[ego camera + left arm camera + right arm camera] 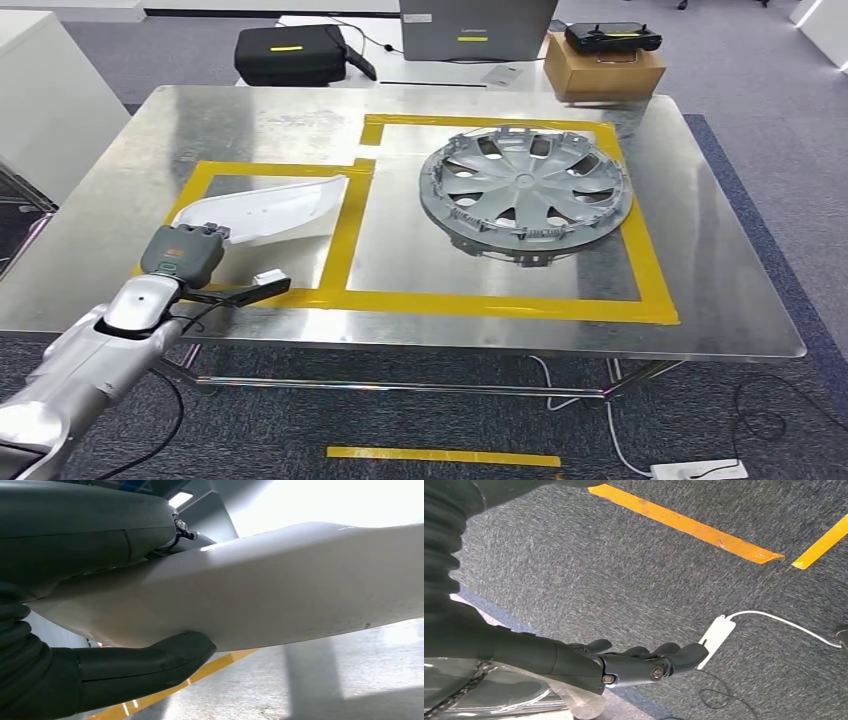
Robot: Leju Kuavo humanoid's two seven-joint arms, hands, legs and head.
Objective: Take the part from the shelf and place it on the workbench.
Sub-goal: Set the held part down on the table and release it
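One white part (pixel 262 212) and one grey hubcap (pixel 526 189) lie on the bench (pixel 250 115), each in its own yellow tape frame (pixel 500 302), the hubcap overlapping the right strip. The left hand (pixel 183 255) grips the part's near end: in the left wrist view the thumb (pixel 150 667) presses one face and the fingers (pixel 85 530) cover the other. The part runs on beyond the fingertips. The right hand (pixel 634 665) hangs over carpet, fingers nearly straight, close together, holding nothing.
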